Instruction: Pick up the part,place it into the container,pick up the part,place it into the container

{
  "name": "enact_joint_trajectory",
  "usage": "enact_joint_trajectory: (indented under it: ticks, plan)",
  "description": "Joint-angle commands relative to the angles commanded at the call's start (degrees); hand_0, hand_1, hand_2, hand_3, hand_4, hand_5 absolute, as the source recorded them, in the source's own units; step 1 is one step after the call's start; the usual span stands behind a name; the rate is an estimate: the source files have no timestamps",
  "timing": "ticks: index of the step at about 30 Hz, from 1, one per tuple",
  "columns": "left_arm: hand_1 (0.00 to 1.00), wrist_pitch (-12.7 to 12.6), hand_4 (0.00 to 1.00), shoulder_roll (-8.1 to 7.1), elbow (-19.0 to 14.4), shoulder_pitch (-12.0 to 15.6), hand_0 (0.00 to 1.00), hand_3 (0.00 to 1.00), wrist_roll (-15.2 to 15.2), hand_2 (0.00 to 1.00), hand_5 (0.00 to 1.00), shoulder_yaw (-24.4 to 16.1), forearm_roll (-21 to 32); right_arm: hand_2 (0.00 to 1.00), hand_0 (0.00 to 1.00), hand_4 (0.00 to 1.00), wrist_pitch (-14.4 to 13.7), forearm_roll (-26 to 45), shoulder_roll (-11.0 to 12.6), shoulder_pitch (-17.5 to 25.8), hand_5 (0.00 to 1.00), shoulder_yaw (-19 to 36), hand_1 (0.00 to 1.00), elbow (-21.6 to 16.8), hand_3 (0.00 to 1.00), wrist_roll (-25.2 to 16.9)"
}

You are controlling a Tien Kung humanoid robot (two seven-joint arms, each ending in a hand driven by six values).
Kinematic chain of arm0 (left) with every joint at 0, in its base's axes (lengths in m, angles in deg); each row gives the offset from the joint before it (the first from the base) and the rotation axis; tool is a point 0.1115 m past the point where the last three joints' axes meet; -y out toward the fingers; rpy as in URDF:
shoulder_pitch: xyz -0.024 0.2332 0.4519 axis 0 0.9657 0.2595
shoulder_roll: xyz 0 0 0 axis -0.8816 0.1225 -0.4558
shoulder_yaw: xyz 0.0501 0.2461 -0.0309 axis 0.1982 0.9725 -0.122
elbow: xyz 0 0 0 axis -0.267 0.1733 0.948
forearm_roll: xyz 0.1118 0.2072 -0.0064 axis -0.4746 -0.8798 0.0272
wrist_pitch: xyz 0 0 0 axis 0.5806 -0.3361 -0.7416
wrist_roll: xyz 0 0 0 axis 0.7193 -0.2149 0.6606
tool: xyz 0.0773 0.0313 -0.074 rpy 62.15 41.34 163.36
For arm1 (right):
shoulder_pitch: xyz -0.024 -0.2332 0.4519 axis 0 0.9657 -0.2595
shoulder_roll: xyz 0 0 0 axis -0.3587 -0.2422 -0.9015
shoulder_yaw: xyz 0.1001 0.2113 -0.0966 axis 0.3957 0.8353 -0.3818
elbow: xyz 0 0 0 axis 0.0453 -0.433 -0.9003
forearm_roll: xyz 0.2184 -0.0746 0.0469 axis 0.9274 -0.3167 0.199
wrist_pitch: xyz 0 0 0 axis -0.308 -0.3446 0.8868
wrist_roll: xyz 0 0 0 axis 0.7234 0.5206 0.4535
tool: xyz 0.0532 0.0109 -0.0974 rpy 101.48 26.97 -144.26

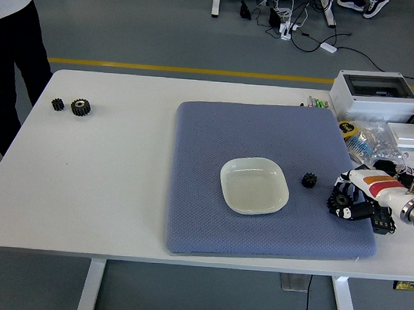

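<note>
Since the right hand (353,199) curled its fingers (345,213) around the big gear (340,201), part of that gear was hidden. Small gear (309,180) sat beside the dish (254,185).

- I counted four black gears: a large one (341,201) and a small one (309,180) on the mat, another large (80,106) and small (57,104) at far left.
- One dish (254,186).
- One mat (215,134).
- One grey box (374,95).
</note>
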Motion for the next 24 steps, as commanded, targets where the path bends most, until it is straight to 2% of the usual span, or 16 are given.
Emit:
enact_joint_trajectory:
  ticks: [1, 5, 6, 7, 11, 12, 13, 18, 19, 24]
  plan:
    - [0.654, 0.01, 0.695, 0.0, 0.0, 0.01, 0.687, 0.596, -0.01, 0.715, 0.677, 0.04, -0.03, 0.39, 0.063, 0.817, -0.1, 0.08, 0.12, 0.05, 0.266, 0.3, 0.276, -0.32, 0.472, -0.05]
    - [0.654, 0.01, 0.695, 0.0, 0.0, -0.01, 0.687, 0.596, -0.01, 0.715, 0.677, 0.0, -0.12, 0.39, 0.063, 0.817, -0.3, 0.07, 0.48, 0.1, 0.266, 1.09, 0.276, -1.53, 0.472, -0.15]
    - [0.654, 0.01, 0.695, 0.0, 0.0, -0.02, 0.687, 0.596, 0.01, 0.715, 0.677, -0.02, -0.14, 0.39, 0.063, 0.817, -0.41, -0.1, 0.69, 0.2, 0.266, 1.73, 0.276, -2.46, 0.472, -0.1]
    - [0.654, 0.01, 0.695, 0.0, 0.0, -0.03, 0.687, 0.595, 0.02, 0.714, 0.676, -0.02, -0.13, 0.365, 0.011, 0.823, -0.45, -0.18, 0.79, 0.25, 0.245, 2.0, 0.234, -2.89, 0.472, -0.07]
    - [0.654, -0.02, 0.695, 0.0, 0.0, 0.02, 0.687, 0.595, 0.12, 0.714, 0.676, -0.17, -0.15, 0.365, 0.011, 0.823, -0.39, -1.53, 0.9, 0.35, 0.245, 4.12, 0.234, -6.5, 0.472, 0.56]
    - [0.654, -0.03, 0.695, 0.0, 0.0, 0.07, 0.687, 0.595, 0.13, 0.714, 0.676, -0.13, -0.09, 0.365, 0.011, 0.823, -0.42, -2.04, 0.65, 0.16, 0.245, 4.75, 0.234, -7.67, 0.472, 0.81]
    - [0.653, -0.03, 0.693, 0.0, 0.0, 0.11, 0.687, 0.595, 0.12, 0.713, 0.672, 0.0, 0.01, 0.27, 0.002, 0.849, -0.49, -2.46, 0.34, -0.13, 0.216, 5.23, 0.156, -8.73, 0.456, 1.04]
    - [0.653, -0.07, 0.693, 0.0, 0.0, 0.29, 0.687, 0.595, 0.13, 0.713, 0.672, 0.72, 0.55, 0.27, 0.002, 0.849, -0.59, -2.74, -1.54, -3.08, 0.216, 4.57, 0.156, -13.24, 0.456, 1.95]
    - [0.652, -0.1, 0.693, 0.0, 0.0, 0.31, 0.687, 0.594, 0.13, 0.712, 0.672, 0.82, 0.58, 0.212, 0.002, 0.891, -0.3, -2.66, -2.18, -4.03, 0.179, 3.75, 0.085, -14.11, 0.44, 2.24]
    - [0.652, -0.27, 0.693, 0.0, 0.0, 0.4, 0.687, 0.594, 0.12, 0.712, 0.672, 1.35, 0.9, 0.212, 0.002, 0.891, 1.12, -1.36, -5.8, -9.11, 0.179, -1.72, 0.085, -15.06, 0.44, 3.37]
